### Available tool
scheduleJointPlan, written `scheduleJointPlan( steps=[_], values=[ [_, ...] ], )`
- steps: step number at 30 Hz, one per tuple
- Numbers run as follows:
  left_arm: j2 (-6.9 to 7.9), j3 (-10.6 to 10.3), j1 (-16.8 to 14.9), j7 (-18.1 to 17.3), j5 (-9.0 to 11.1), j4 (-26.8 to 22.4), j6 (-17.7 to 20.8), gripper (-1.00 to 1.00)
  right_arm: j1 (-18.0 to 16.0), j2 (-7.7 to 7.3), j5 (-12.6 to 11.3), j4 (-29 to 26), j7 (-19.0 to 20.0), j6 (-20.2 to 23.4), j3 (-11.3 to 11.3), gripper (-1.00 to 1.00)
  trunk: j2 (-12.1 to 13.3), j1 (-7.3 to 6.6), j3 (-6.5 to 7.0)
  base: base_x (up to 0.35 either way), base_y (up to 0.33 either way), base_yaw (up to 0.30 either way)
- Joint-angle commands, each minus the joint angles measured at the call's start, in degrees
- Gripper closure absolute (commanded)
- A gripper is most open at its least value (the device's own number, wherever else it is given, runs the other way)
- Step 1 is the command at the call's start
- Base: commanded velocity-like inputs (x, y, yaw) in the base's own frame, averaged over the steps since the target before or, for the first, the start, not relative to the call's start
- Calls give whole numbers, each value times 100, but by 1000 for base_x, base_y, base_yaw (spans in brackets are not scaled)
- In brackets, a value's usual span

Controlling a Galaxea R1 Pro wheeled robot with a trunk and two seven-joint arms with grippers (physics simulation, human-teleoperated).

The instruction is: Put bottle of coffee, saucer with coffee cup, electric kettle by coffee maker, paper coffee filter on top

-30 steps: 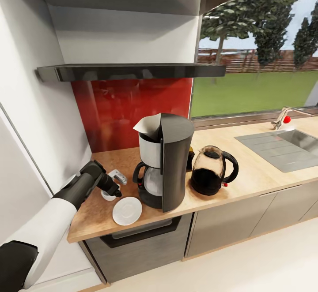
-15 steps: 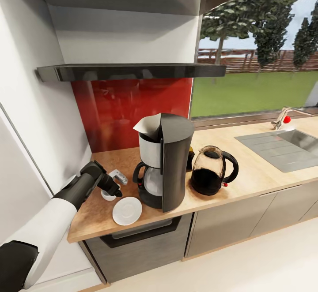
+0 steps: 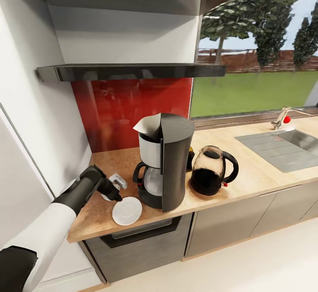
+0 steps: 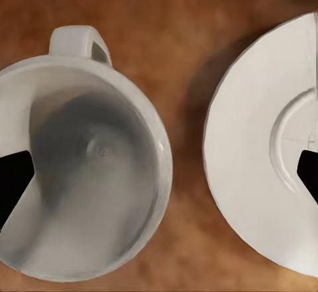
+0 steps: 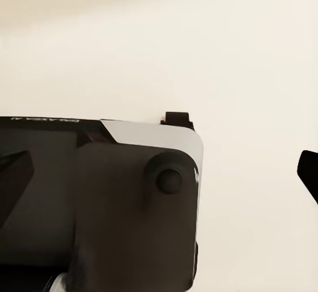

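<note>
Cup (image 4: 83, 173) stood beside saucer (image 4: 265, 166), counter's left end. Left pincer (image 4: 159, 179) hung above, fingers apart. Advice: centre over cup before closing.

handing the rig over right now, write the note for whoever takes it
Left gripper: open, above the light-wood countertop, one finger over the small white cup with loop handle, the other over the flat round white saucer. It holds nothing.
Right gripper: fingertips spread, nothing between them, near the robot's own body.
Done: off-white paper filter on the tall black coffee maker; rounded glass kettle and saucer beside it. A gold-yellow cap, probably the coffee bottle, shows behind the maker.
Left: cup stands on the counter beside the saucer, not on it. Grasp it and set it on.
</note>
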Motion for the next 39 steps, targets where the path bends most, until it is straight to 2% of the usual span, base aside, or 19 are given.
scheduleJointPlan(
  steps=[1,3,4,7,20,38,39],
  values=[
    [4,-9,2,-51,-63,-1,-145,-100,-4,-3,-58,-3,17,5,44,-100,-12,4,-13,0,0,0],
    [4,-5,10,12,-62,11,-310,-100,-3,-3,-58,-3,17,5,41,-100,-12,4,-13,0,0,0],
    [4,-4,76,152,-59,17,-381,-100,-3,-3,-58,-3,17,5,43,-100,-12,4,-13,0,0,0],
    [10,-3,117,231,-58,18,-404,-100,-4,-3,-58,-3,17,5,45,-100,-12,4,-13,0,0,0],
    [17,0,273,253,-58,19,-417,-100,-3,-3,-58,-3,17,5,43,-100,-12,4,-13,0,0,0],
    [44,31,298,255,-58,18,-418,-100,3,-3,-58,-3,17,5,45,-100,-12,4,-13,0,0,0],
    [45,77,297,255,-58,18,-421,100,4,-3,-58,-3,17,5,45,-100,-12,4,-13,0,0,0]
  ],
)
